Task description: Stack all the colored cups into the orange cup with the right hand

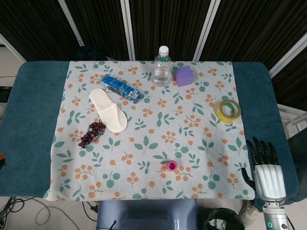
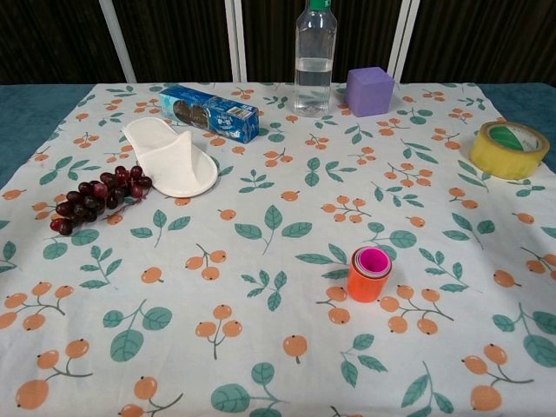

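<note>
Orange cup (image 2: 368, 280) stands upright near the front of the floral tablecloth (image 2: 261, 234), a pink cup (image 2: 374, 261) nested flush inside, and no loose cups show, so stacking looks finished. Right hand (image 1: 267, 172) hovers over the table's blue right end, fingers spread, holding nothing; the left is unseen. Yellow tape roll (image 2: 507, 148), water bottle (image 2: 314, 50), purple cube (image 2: 369, 90), slipper (image 2: 169, 157) and grapes (image 2: 95, 197) sit well away from the cups.

Right hand (image 1: 268, 178), fingers (image 1: 261, 149) spread, empty
</note>
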